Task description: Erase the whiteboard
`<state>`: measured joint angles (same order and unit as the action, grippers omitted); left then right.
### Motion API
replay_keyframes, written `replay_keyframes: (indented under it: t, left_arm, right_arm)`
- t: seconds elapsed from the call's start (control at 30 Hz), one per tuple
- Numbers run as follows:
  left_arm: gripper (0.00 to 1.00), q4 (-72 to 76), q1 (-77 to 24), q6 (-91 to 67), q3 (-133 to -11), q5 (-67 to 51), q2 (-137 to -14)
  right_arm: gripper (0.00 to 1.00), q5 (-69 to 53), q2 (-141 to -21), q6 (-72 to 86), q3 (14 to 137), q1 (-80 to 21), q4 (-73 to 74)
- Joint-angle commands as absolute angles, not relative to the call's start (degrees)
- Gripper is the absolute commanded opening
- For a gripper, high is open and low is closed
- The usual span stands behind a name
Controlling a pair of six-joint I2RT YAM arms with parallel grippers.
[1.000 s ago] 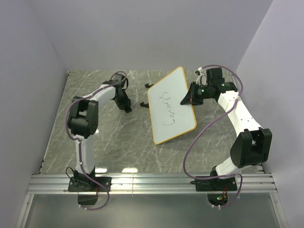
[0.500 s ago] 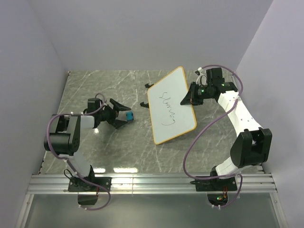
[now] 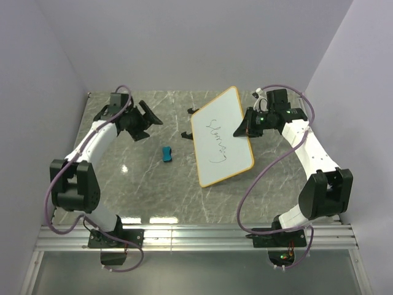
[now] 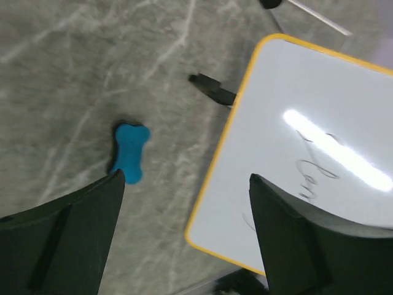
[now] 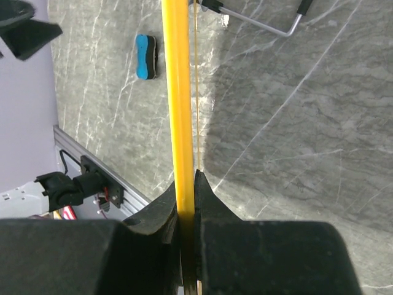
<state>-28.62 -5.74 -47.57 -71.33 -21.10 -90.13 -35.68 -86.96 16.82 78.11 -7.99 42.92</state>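
Well, the grey marbled table (image 3: 141, 184) fills most of the floor of this white-walled cell. The whiteboard (image 3: 221, 138) is right of centre toward the back, turned at an angle, with a black scribble running across its white face. From the right wrist camera I see it edge-on, its orange-tan frame a thin line, so I cannot tell how steeply it tilts.

The right gripper (image 3: 241, 129) is clamped on the board's right-hand edge, with one finger pressed to each side of the frame. The left gripper (image 3: 146, 121) hangs over the back left of the table, well apart from the board, its fingers spread wide with nothing between them.

A small blue eraser (image 3: 166, 154) lies flat on the table between the left gripper and the board, touching neither. Small black clips (image 3: 188, 111) jut from the board's left edge.
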Motion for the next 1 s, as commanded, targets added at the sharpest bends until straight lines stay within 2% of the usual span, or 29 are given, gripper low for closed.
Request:
replay_keyframes:
  t: [0.0, 0.2, 0.77, 0.83, 0.97]
  left_arm:
    - [0.86, -42.8, -11.8, -37.8, -77.1, -6.9, -97.3]
    - [0.87, -44.7, -19.8, -33.3, -81.8, 2.2, -105.5]
    - [0.79, -41.4, -25.2, -33.3, -77.2, 4.3, -109.2]
    - [0.76, -41.6, -25.7, -33.8, -77.7, 4.8, -109.9]
    - [0.60, -41.0, -25.7, -34.5, -78.0, 4.8, -111.4]
  right_arm:
    - [0.00, -31.7, -84.8, 16.3, 76.6, -7.9, 45.9]
    - [0.00, -32.2, -84.2, 15.8, 76.4, -8.0, 46.1]
    - [0.00, -33.6, -84.0, 15.8, 75.3, -7.9, 44.9]
    - [0.00, -33.5, -83.8, 15.8, 75.1, -7.9, 44.8]
    - [0.00, -33.4, -83.2, 15.7, 74.1, -8.0, 44.5]
